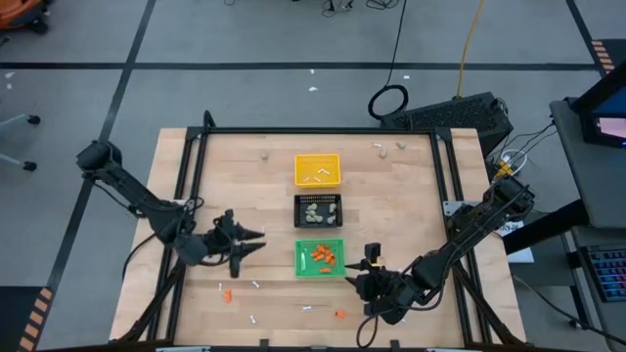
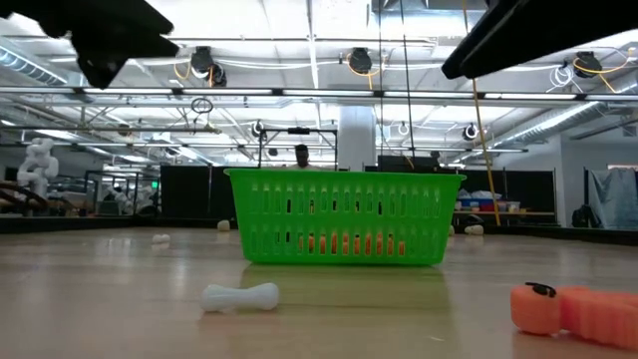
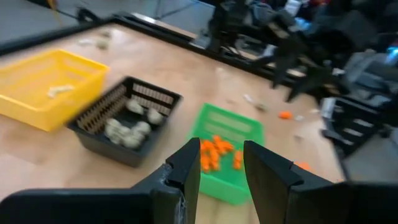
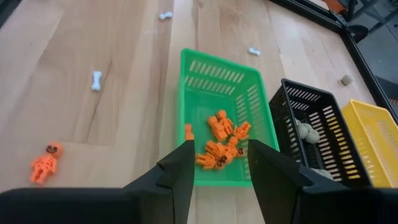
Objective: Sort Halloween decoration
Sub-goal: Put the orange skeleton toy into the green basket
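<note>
Writing or brand marks cannot be read on anything in these views. Three square slotted plastic trays stand in a row down the middle of the pale wooden bench (image 1: 245,196): a yellow tray (image 1: 318,169) with thin white bone-shaped sticks (image 1: 315,177), a black tray (image 1: 318,210) with beige-grey lumps (image 1: 315,217), and a green tray (image 1: 320,256) with small orange skeleton figures (image 1: 326,256). The left claw (image 1: 256,239) hovers just beside the green tray's left side, its two dark fingers (image 3: 189,171) parted with nothing between them. The right claw (image 1: 371,258) sits at the green tray's right edge, fingers (image 4: 180,171) likewise apart and empty, the orange heap in the tray showing just past its tips. Loose pieces lie well apart from both claws: two orange figures (image 4: 45,163) and several white bones (image 4: 96,79) on bare bench, more lumps (image 1: 265,154) near the far rail.
</note>
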Robot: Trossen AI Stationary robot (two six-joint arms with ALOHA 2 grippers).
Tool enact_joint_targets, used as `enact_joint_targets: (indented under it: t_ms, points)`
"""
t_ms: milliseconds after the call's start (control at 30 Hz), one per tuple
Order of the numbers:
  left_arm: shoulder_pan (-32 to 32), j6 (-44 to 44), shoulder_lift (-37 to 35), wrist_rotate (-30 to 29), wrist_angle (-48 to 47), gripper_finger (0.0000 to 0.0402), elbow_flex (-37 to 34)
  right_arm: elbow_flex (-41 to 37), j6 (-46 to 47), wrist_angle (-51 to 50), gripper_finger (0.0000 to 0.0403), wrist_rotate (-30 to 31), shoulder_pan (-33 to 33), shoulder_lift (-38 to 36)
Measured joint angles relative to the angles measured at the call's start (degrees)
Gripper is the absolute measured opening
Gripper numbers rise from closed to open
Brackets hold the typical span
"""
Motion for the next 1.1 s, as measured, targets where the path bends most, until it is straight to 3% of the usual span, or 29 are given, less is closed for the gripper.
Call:
enact_joint_targets:
  t_ms: [167,300,533,667,833,1100]
  points:
    - [-4.1,-4.8,0.0,-0.4,-3.2,0.0121,1.2,0.0,0.0,-2.4,0.0137,0.0,0.0,0.0]
    - [-5.7,-12.6,0.0,-0.1,-12.7,0.0121,4.5,0.0,0.0,-3.5,0.0137,0.0,0.0,0.0]
    - [-5.9,-27.2,2.2,9.2,-41.5,0.012,16.4,0.0,-0.3,-5.1,0.0137,0.0,0.0,0.0]
    - [-5.4,-31.9,6.1,16.1,-52.4,0.012,21.9,0.0,-0.9,-5.0,0.0137,0.2,0.0,0.0]
    - [-5.4,-38.6,11.7,26.9,-55.9,0.0121,23.5,0.0,-0.9,-4.4,0.0137,0.2,0.0,0.0]
    - [-7.3,-50.8,20.0,41.8,-53.3,0.0121,23.5,0.0,-1.1,-4.3,0.0137,0.3,-0.1,0.0]
